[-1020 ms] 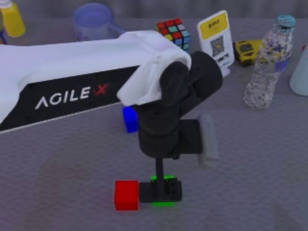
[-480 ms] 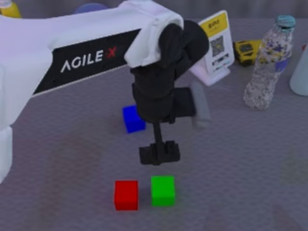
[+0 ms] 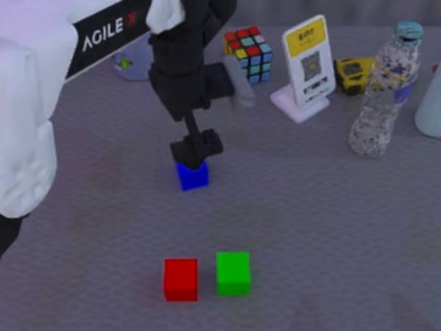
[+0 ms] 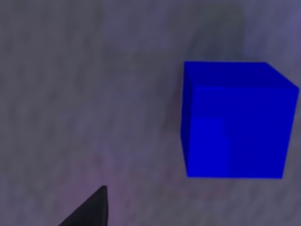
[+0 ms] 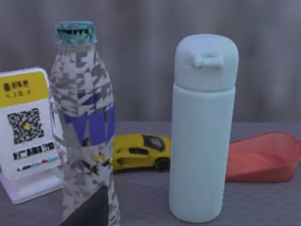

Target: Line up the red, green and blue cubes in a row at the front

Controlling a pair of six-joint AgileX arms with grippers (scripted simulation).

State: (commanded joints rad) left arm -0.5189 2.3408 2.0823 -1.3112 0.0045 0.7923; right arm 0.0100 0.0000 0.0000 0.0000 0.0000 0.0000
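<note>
The red cube point(image 3: 180, 278) and the green cube point(image 3: 233, 273) sit side by side near the front, a small gap between them. Further back, left of centre, lies the blue cube point(image 3: 192, 175). My left gripper point(image 3: 197, 146) hangs open just over its far edge, holding nothing. In the left wrist view the blue cube point(image 4: 235, 122) fills the space ahead, and one dark fingertip point(image 4: 89, 212) shows off to its side. My right arm is out of the top view; its wrist view shows one dark fingertip point(image 5: 89, 212), with nothing held.
Along the back stand a multicoloured puzzle cube point(image 3: 248, 48), a QR sign point(image 3: 308, 65), a yellow toy car point(image 3: 353, 74), a patterned bottle point(image 3: 381, 89) and a pale flask point(image 3: 431, 103). A red scoop point(image 5: 263, 162) lies beyond the flask.
My left gripper has let go of the green cube beside the red one. It rose and moved back and left until it was over the blue cube.
</note>
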